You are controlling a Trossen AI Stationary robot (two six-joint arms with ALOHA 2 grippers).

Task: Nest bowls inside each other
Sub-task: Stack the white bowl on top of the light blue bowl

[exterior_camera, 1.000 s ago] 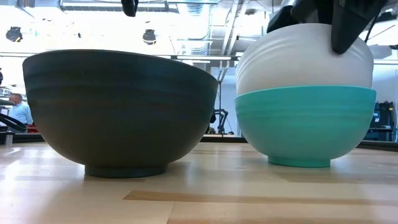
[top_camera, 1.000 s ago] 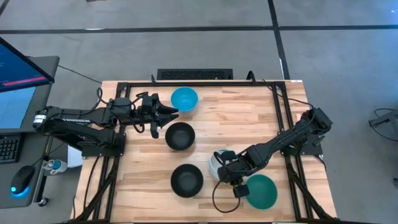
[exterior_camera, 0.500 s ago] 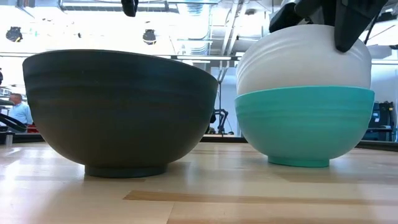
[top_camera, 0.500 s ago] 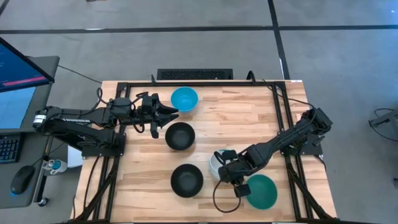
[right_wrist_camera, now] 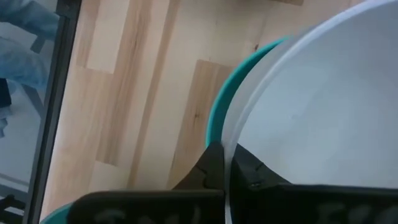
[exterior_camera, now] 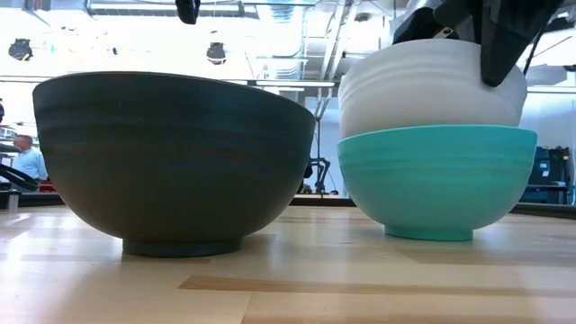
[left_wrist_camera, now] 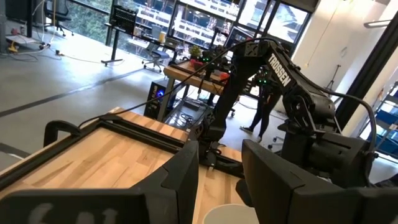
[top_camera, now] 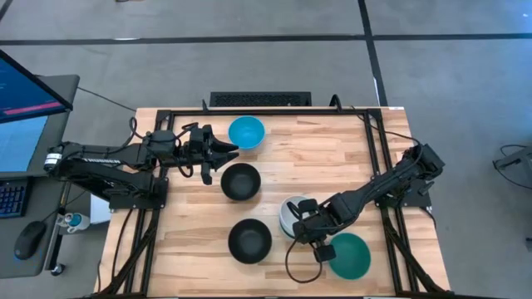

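The white bowl [top_camera: 294,214] is near the table's near right, with my right gripper [top_camera: 311,234] shut on its rim. The teal bowl [top_camera: 350,255] stands just to the gripper's near-right. In the low view the white bowl [exterior_camera: 432,85] shows above the teal bowl's rim [exterior_camera: 436,135], which hides its lower part. Two black bowls [top_camera: 240,181] [top_camera: 249,240] rest on their bases mid-table. One light blue bowl [top_camera: 246,131] stands at the far side. My left gripper [top_camera: 223,151] hovers open between the blue bowl and the far black bowl. A second blue bowl is not seen. My right gripper pinches the white bowl's rim [right_wrist_camera: 231,140], one finger [right_wrist_camera: 214,163] outside the wall and the other [right_wrist_camera: 252,175] inside. It comes slanting down from the table's right. A teal rim [right_wrist_camera: 217,115] lies close under the white rim; I cannot tell whether the two bowls touch.
A black metal frame [top_camera: 249,112] runs around the wooden tabletop. A monitor, keyboard and mouse stand off the table's left side. Bare wood lies along the far right and near left. People and desks show in the room beyond.
My right gripper has shifted the white bowl slightly toward the table's left and a little down. In the low view the bowl's top has sunk and its wall has tipped. The left arm has kept still.
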